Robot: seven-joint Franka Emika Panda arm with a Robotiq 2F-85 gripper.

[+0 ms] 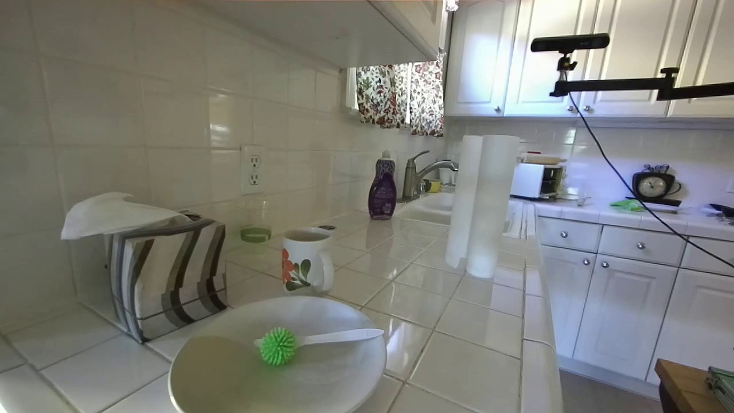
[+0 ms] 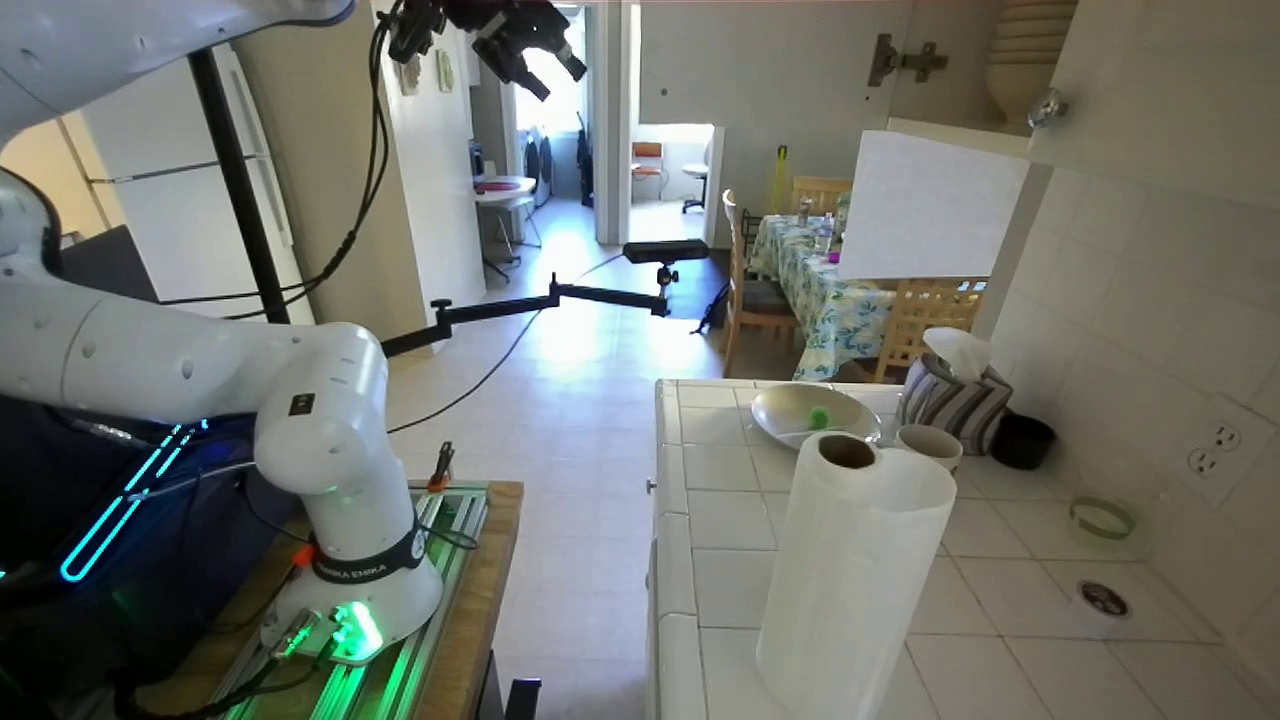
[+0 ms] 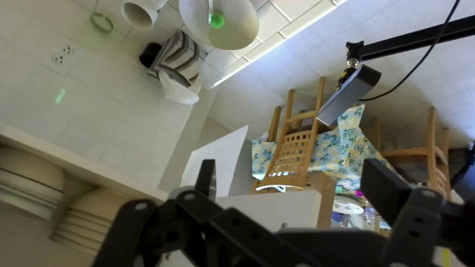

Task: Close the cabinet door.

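Observation:
The upper cabinet door [image 2: 770, 70] stands open in an exterior view, a flat pale panel swung out from its metal hinge [image 2: 905, 62]. In the wrist view the open door [image 3: 267, 207] is a pale panel beyond the fingers, its lower part hidden by the gripper. My gripper [image 2: 557, 80] is at the top of an exterior view, left of the door's free edge, with a gap between them in the picture. In the wrist view the gripper [image 3: 287, 170] has its fingers wide apart with nothing held. No contact with the door shows.
Stacked bowls [image 3: 83, 218] stand inside the cabinet. A neighbouring door with a knob [image 2: 1047, 108] is at right. A white sheet [image 2: 935, 205] hangs below the cabinet. A paper towel roll [image 2: 855, 580], bowl [image 1: 229, 367], mug [image 1: 307, 261] and tissue box [image 1: 172, 275] stand on the counter. A camera arm [image 2: 600, 294] reaches across.

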